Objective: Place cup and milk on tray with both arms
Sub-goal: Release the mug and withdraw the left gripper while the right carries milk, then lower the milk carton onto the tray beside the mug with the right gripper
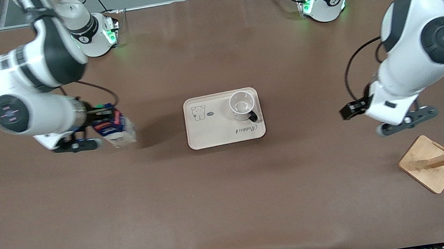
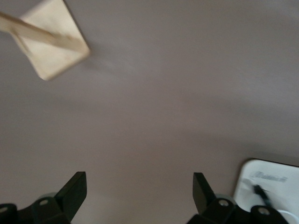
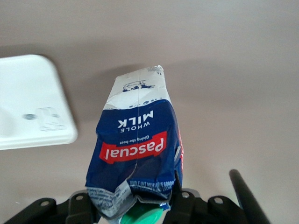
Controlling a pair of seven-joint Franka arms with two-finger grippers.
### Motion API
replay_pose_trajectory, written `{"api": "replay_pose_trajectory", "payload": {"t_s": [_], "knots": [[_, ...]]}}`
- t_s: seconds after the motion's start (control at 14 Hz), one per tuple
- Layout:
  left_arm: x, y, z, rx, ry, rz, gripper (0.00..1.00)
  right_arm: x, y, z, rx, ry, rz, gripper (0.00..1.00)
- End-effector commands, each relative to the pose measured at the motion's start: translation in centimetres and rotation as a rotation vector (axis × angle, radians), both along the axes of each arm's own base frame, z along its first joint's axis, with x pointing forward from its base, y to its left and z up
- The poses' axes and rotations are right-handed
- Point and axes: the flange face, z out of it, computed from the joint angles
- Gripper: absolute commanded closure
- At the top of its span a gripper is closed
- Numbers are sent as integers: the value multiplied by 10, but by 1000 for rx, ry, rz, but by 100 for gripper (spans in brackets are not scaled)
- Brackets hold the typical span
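The cream tray [image 1: 210, 132] lies in the middle of the table. The white cup [image 1: 242, 105] stands upright on it, at the end toward the left arm, its black handle toward the front camera. My right gripper [image 3: 133, 205] is shut on the top of the dark blue milk carton [image 3: 135, 149], by its green cap. It holds the carton [image 1: 116, 128] tilted above the bare table, off the tray's right-arm end. The tray's corner [image 3: 28, 93] shows in the right wrist view. My left gripper [image 2: 140, 186] is open and empty over bare table between the tray [image 2: 275, 175] and the wooden stand.
A wooden mug stand with a square base [image 1: 429, 162] lies at the left arm's end, nearer the front camera. It also shows in the left wrist view [image 2: 53, 51]. Brown table surface surrounds the tray.
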Motion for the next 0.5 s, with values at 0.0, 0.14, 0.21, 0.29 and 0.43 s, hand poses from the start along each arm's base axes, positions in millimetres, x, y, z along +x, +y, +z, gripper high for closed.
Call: {"api": "replay_pose_trajectory", "payload": {"t_s": [0.0, 0.14, 0.21, 0.29, 0.43], "knots": [[-10, 35, 27, 49, -21, -69, 0, 7, 68, -15, 61, -18, -111, 100], [-18, 49, 49, 55, -31, -52, 0, 0, 122, -34, 33, 6, -176, 100], [-22, 57, 64, 54, -37, -35, 0, -6, 148, -48, 10, 14, -164, 100], [-26, 63, 73, 56, -23, -29, 0, -10, 165, -55, -1, 13, -154, 100], [-35, 65, 94, 59, -19, -45, 0, -12, 176, -68, -11, 20, -154, 100]]}}
